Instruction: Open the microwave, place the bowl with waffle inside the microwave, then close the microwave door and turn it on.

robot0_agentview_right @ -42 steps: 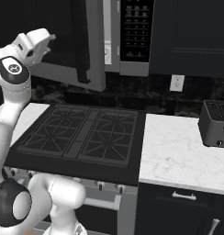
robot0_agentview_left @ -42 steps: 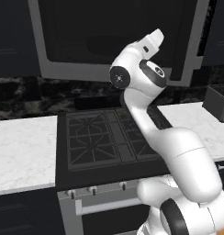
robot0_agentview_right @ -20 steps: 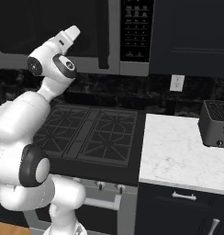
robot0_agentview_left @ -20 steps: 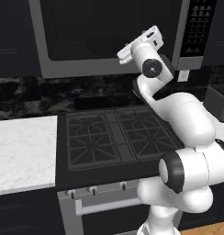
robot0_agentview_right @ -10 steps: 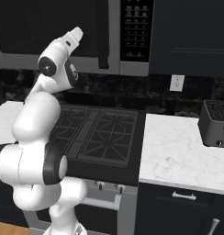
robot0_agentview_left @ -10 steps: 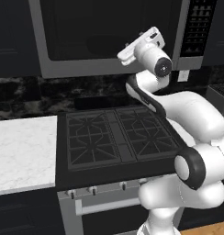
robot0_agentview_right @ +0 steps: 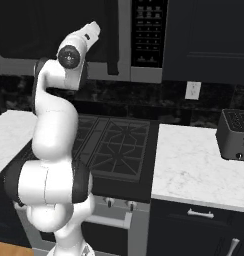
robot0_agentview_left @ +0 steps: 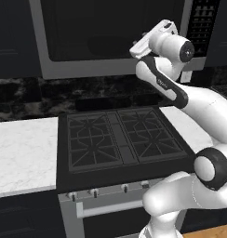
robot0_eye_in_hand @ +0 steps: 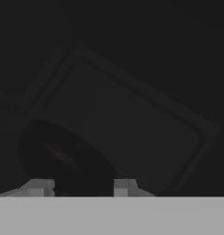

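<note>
Microwave [robot0_agentview_left: 110, 42]: mounted above the stove, between dark upper cabinets; grey frame, dark glass front.
Microwave door [robot0_agentview_left: 113, 32]: appears shut, flush with the frame in the left base view; its black bar handle [robot0_agentview_right: 114, 64] runs down the right edge of the glass, next to the button panel [robot0_agentview_right: 144, 32].
Bowl with waffle [robot0_eye_in_hand: 63, 158]: in the hand view a dim round dark shape with a faint brownish patch shows through the glass, low and left, on what looks like the microwave floor; too dark to be sure of more.
Arm: raised in front of the microwave, the hand at the lower right part of the door glass, close to the handle.
Gripper [robot0_eye_in_hand: 81, 187]: two pale fingertips [robot0_eye_in_hand: 38, 187] rise at the bottom of the hand view with a gap between them; nothing is seen pinched, and whether the fingers are spread or pressed onto something I cannot tell.
In the way: the glass door lies between the hand and the bowl; the arm's own wrist and hand hide part of the door frame in the left base view.
Stove [robot0_agentview_left: 120, 139]: black four-burner cooktop directly under the microwave, knobs along its front edge.
Left counter [robot0_agentview_left: 22, 155]: white marble, beside the stove.
Right counter [robot0_agentview_right: 194, 170]: white marble, beside the stove.
Toaster [robot0_agentview_right: 235, 135]: dark, at the far right of the right counter, well apart from the arm.
Wall outlet [robot0_agentview_right: 192, 90]: white, on the dark backsplash above the right counter.
</note>
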